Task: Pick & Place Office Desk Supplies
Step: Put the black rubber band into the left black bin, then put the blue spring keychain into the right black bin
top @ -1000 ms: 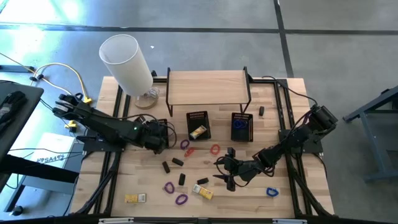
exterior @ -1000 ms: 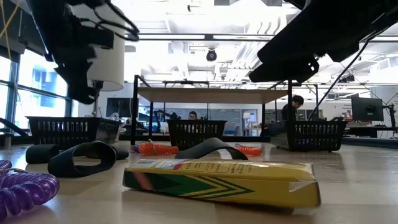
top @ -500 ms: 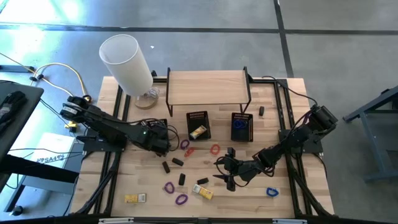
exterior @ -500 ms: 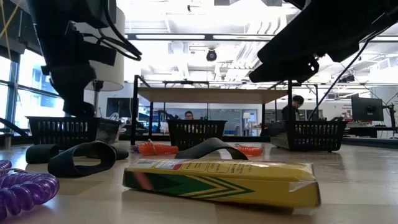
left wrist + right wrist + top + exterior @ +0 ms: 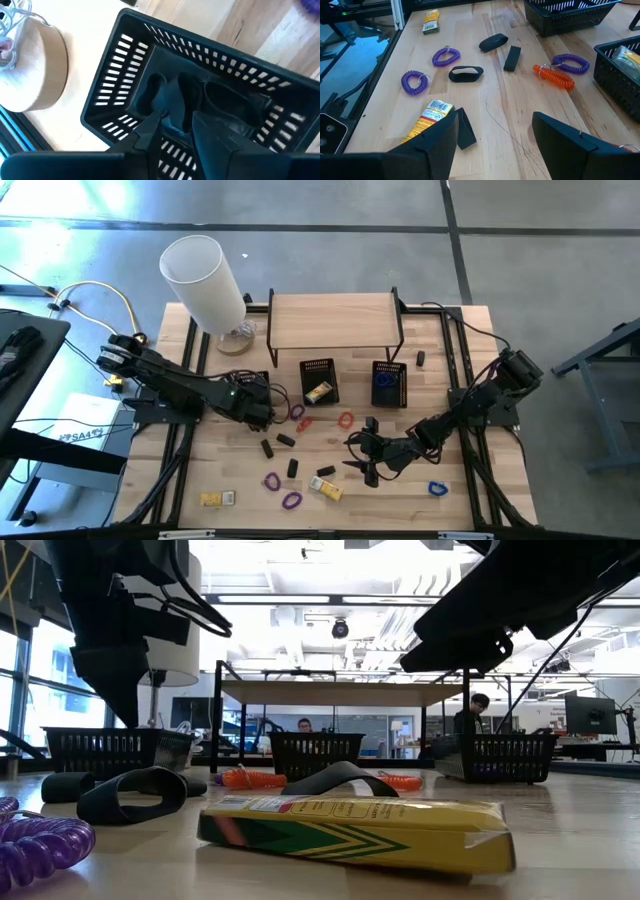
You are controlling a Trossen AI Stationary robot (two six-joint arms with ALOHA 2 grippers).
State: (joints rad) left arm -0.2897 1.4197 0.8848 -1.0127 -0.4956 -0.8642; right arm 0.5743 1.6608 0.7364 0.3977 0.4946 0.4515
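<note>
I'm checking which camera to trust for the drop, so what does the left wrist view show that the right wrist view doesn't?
Only the left wrist view shows inside the left black basket, with dark pieces on its floor below the left gripper, plus the lamp's wooden base.
Only the right wrist view shows the loose supplies in full: whole purple coils, an orange coil, black bands and a yellow crayon box.
Both show the wooden table.

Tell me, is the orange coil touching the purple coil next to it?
Touching, it seems. In the right wrist view the orange coil and the purple coil meet near their small metal rings, with no wood visible between them there.
</note>
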